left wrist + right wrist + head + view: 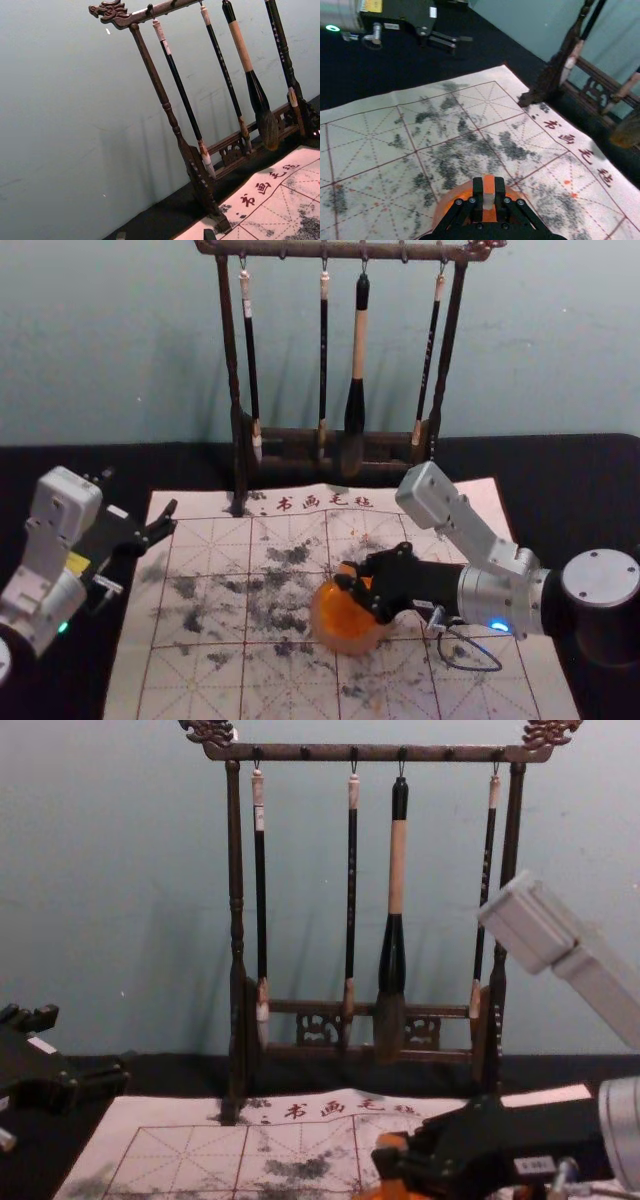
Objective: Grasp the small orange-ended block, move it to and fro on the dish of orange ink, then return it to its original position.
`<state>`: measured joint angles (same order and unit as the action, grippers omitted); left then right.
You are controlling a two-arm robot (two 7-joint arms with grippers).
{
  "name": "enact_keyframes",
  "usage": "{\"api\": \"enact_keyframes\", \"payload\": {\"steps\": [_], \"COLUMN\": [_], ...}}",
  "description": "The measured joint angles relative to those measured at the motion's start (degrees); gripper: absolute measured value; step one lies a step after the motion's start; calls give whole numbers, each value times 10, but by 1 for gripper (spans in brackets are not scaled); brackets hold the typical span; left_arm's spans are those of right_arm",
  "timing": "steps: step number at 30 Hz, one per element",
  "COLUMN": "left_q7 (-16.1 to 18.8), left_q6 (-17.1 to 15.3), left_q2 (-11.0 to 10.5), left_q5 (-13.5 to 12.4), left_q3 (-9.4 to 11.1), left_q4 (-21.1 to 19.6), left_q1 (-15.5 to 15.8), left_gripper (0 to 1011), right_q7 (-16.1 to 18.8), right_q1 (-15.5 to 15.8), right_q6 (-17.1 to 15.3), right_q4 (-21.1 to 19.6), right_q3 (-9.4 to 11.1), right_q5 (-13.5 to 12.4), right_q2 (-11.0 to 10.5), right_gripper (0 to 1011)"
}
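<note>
My right gripper is low over the dish of orange ink, shut on the small block. In the right wrist view the block, orange-ended with a pale middle, stands between the closed fingers of the right gripper, with the dish around and beneath. Whether the block's lower end touches the ink is hidden. The chest view has the right gripper reaching in from the right, above the orange dish. Off the mat's left side, my left gripper is parked open; its fingertips edge into the left wrist view.
An ink-smudged, gridded felt mat lies on the black table. Behind it stands a dark wooden rack with several hanging brushes, the thick one among them. A thin cable loops below the right arm.
</note>
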<state>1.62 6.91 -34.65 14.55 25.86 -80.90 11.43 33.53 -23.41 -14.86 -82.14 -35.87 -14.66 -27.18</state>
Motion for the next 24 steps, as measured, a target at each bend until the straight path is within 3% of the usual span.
{"api": "enact_keyframes", "payload": {"steps": [14,24], "left_q7": [0,0], "left_q6": [0,0], "left_q2": [0,0], "left_q5": [0,0], "left_q3": [0,0], "left_q4": [0,0], "left_q1": [0,0], "left_gripper": [1001,1001], "right_q7": [-6,-1], "right_q1": [-2,13], "right_q6": [-6,-12], "right_q4": [6,-17], "right_q3": [15,20], "right_q5": [1,-4], "right_q2": [-5,-20], "right_gripper": [80,80]}}
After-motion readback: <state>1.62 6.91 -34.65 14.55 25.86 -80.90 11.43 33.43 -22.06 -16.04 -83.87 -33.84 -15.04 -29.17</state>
